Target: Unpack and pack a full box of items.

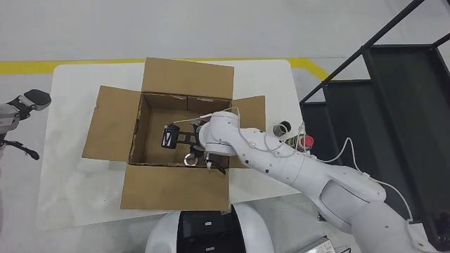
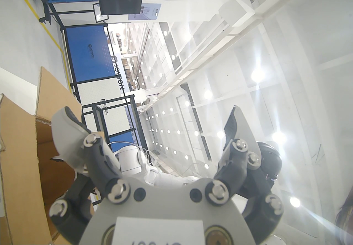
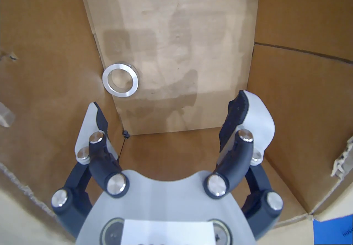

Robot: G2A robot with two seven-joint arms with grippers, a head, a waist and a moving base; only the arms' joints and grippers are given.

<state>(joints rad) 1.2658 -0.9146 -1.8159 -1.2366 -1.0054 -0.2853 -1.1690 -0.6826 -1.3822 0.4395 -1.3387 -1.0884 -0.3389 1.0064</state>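
Two small objects (image 1: 284, 127) stand at the table's (image 1: 70, 183) right edge beside the open box (image 1: 112, 123). Inside, the right gripper (image 3: 168, 106), wide open and empty, hangs near a metal ring (image 3: 120, 93).

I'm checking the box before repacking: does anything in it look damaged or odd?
The cardboard box has a frayed tear on one wall's top edge, near a corner. Its floor shows darker blotches. A metal ring lies flat there, ahead of the open right gripper.
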